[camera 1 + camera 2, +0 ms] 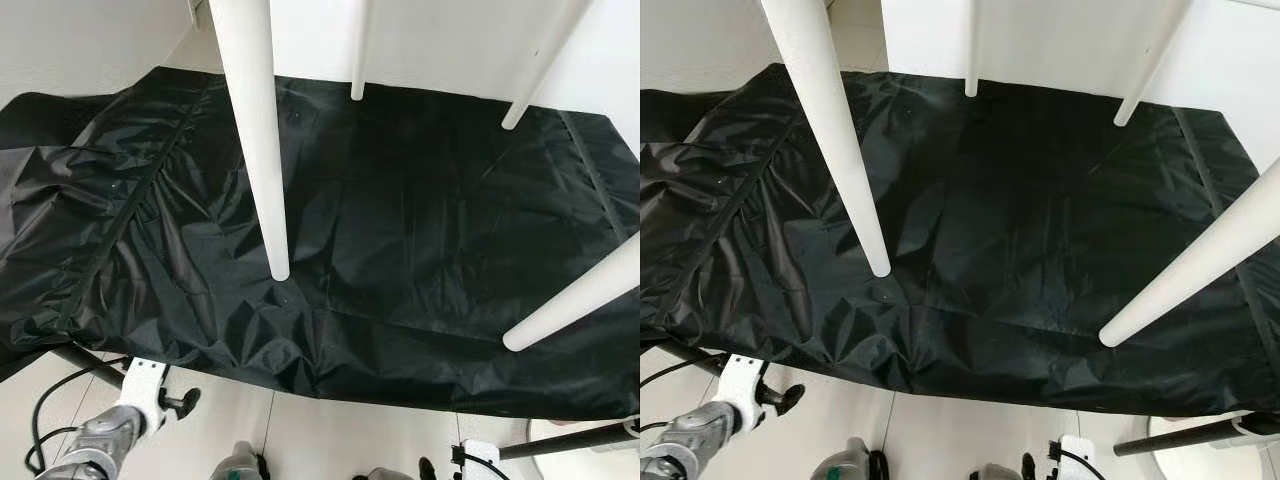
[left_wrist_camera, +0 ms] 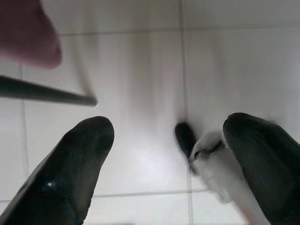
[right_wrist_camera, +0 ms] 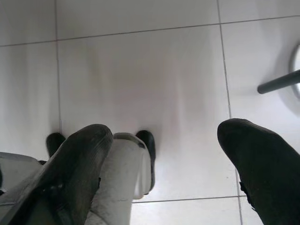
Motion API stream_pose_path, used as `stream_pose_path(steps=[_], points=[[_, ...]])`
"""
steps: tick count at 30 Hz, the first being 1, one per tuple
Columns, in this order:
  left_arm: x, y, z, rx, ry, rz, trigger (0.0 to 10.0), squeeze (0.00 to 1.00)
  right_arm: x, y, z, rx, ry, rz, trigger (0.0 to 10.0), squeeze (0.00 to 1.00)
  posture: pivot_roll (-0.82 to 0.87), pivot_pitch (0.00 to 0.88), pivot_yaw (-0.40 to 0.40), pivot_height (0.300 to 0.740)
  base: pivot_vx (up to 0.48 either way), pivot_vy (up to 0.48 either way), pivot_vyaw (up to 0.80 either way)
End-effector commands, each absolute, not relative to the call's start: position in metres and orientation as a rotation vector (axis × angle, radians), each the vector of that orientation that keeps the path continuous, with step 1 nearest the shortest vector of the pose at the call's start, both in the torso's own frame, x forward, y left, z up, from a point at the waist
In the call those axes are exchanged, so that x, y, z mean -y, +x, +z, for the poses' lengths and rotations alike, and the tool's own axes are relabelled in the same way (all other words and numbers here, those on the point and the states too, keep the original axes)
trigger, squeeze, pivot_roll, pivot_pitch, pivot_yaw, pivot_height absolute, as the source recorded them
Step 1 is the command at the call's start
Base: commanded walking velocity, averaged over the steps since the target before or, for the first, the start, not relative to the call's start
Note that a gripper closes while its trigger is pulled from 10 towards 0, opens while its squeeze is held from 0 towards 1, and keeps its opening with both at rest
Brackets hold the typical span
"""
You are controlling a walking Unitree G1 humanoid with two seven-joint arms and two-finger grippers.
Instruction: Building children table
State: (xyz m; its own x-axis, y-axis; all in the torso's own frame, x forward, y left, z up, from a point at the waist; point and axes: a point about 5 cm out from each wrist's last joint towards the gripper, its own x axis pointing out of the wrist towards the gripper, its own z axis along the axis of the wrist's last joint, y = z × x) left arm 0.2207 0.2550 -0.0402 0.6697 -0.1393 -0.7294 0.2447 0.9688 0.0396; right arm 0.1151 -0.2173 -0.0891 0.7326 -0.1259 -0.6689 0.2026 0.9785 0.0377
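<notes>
A white table (image 1: 255, 130) stands on a black sheet (image 1: 400, 250), its four legs pointing down, tips on the sheet. The left gripper (image 2: 164, 154) is low over the white floor (image 3: 140, 70), open and empty. The right gripper (image 3: 164, 159) is open and empty too.

A plain indoor room, likely in a home: pale glossy floor tiles (image 3: 140, 89) with thin grout lines, bare white walls (image 1: 440, 45), and a crinkled black sheet (image 1: 400, 250) spread out as a work area, with white furniture legs (image 1: 255, 140) standing on it.
</notes>
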Motion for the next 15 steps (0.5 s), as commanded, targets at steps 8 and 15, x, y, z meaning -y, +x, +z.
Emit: stream_pose_path(steps=[8, 15], points=[[-0.229, 0.204, -0.06, -0.902, 0.199, -0.273, 10.0, 0.0, 0.213, 0.117, -0.091, -0.753, 0.107, -0.202, 10.0, 0.0, 0.06, 0.065, 0.01, 0.74, 0.0, 0.0, 0.0], [-0.219, 0.193, -0.071, -0.97, 0.213, -0.26, 10.0, 0.0, 0.212, 0.134, -0.086, -0.715, 0.077, -0.225, 10.0, 0.0, 0.02, 0.006, -0.001, 0.74, 0.0, 0.0, 0.0]])
